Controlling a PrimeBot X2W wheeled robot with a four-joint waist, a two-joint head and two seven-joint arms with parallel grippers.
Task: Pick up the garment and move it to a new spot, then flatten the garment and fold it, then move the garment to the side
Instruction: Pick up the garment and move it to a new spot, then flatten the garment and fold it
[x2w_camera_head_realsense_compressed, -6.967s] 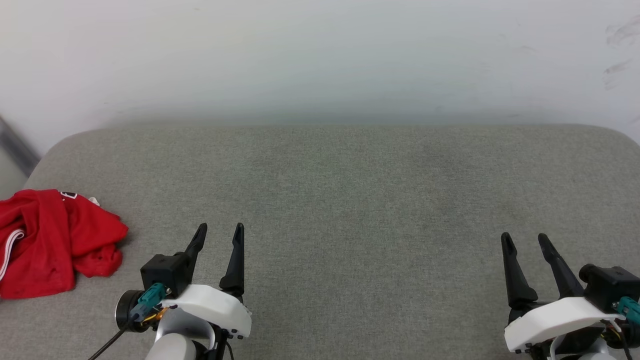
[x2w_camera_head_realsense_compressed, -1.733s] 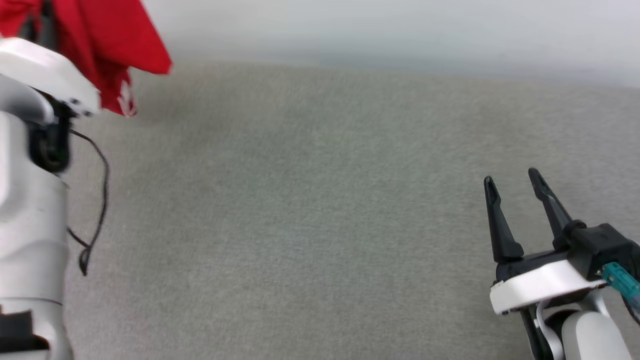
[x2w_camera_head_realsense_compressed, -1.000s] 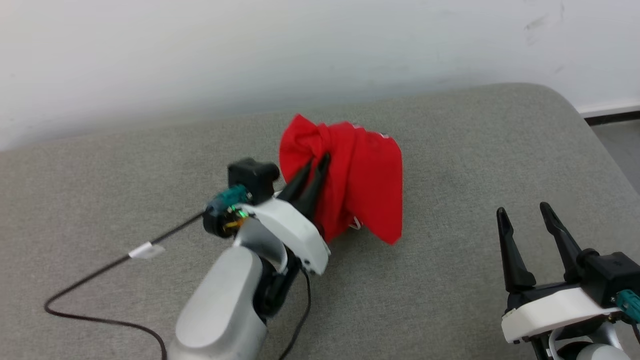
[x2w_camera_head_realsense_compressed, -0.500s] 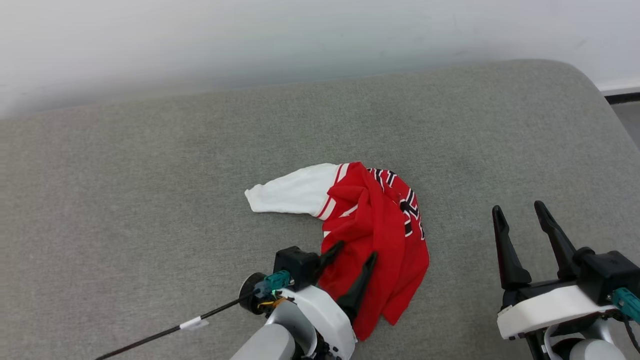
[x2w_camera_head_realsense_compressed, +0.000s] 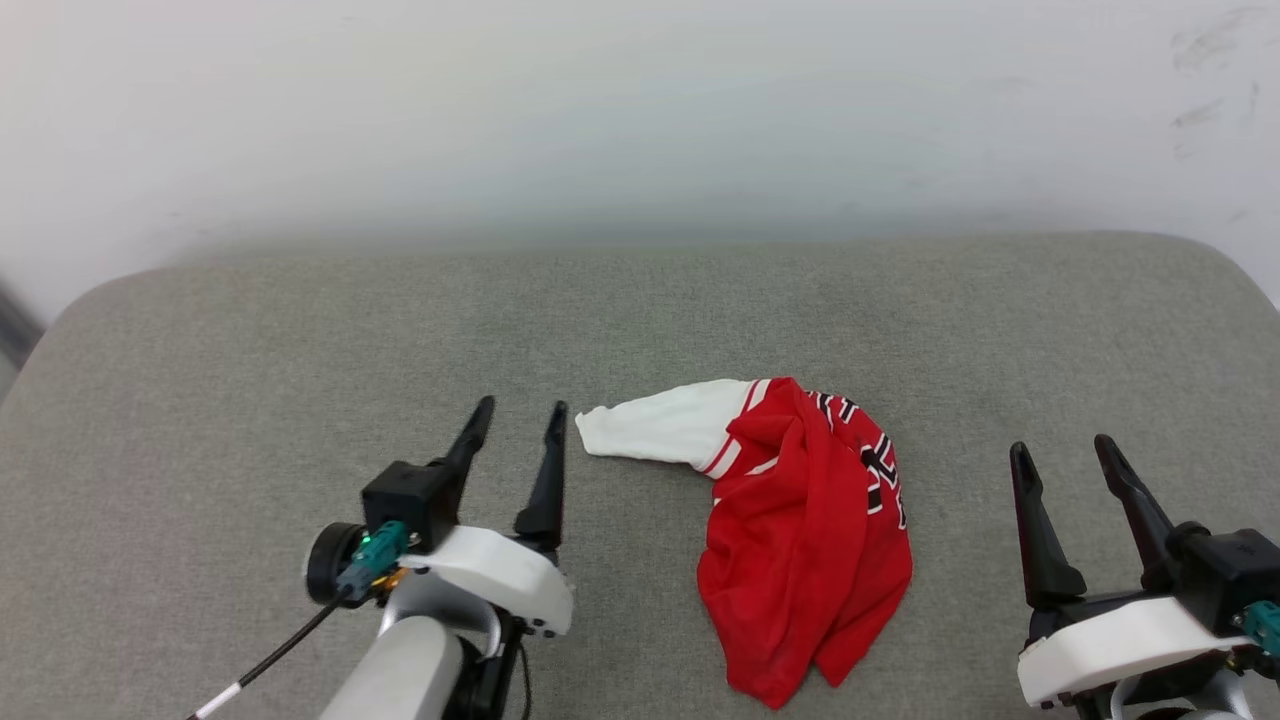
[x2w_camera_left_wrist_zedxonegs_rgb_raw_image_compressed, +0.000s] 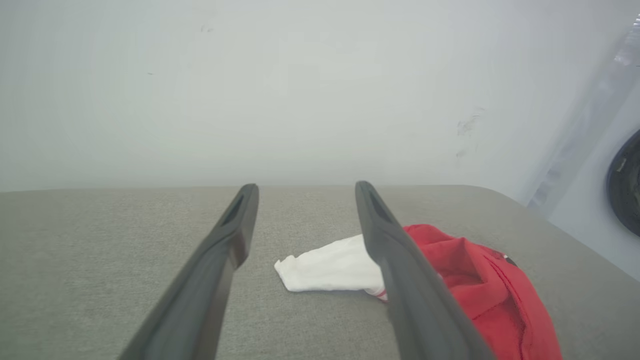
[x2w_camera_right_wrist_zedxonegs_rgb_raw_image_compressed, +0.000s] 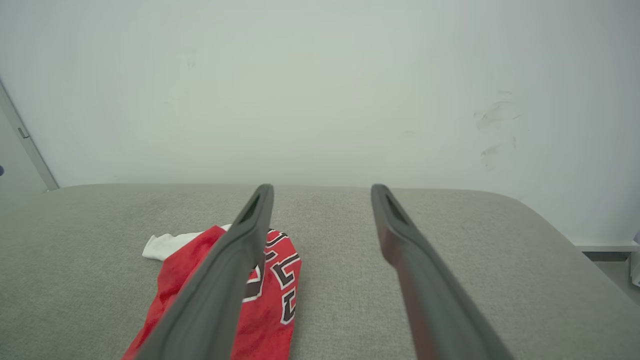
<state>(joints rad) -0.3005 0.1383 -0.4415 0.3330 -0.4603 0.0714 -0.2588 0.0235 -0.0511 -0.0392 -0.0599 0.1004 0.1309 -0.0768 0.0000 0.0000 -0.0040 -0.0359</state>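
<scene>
The garment (x2w_camera_head_realsense_compressed: 800, 540) lies crumpled mid-cushion (x2w_camera_head_realsense_compressed: 300, 350) between the left gripper (x2w_camera_head_realsense_compressed: 521, 405) and right gripper (x2w_camera_head_realsense_compressed: 1060, 444), both spread apart and empty, a central spot that likely lets either arm reach to flatten it.

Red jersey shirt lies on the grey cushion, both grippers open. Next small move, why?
Probably ease the left gripper to the white sleeve and pinch its end, to start spreading. The red jersey-style shirt lies bunched on the grey fabric cushion, touching neither gripper; its sleeve points at the open left gripper, nearer than the right gripper.
</scene>
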